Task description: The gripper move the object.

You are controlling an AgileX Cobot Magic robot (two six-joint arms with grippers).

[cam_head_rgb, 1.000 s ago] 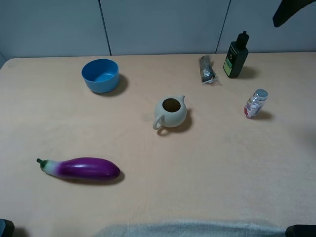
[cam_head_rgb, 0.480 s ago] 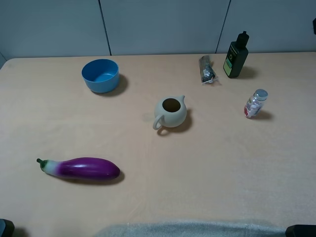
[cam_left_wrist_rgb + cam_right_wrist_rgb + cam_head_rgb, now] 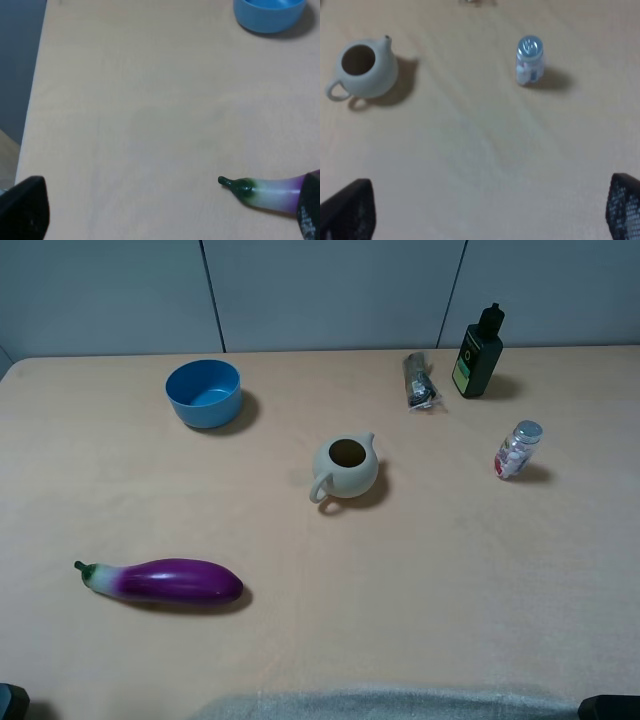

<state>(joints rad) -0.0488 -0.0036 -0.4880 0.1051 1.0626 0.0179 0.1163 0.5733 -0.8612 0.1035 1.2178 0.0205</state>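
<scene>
Black bottle point(image 3: 478, 362) stands upright at the worktop's point(image 3: 450, 570) far right, beside the dark packet point(image 3: 420, 380). The right gripper point(image 3: 485, 210) has pulled back out of the overhead view, fingers spread wide and empty; the arm is still moving.

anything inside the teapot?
The cream ceramic teapot has no lid; its opening looks dark and empty from the high view. The bottom is in shadow, so liquid or something small cannot be ruled out.
</scene>
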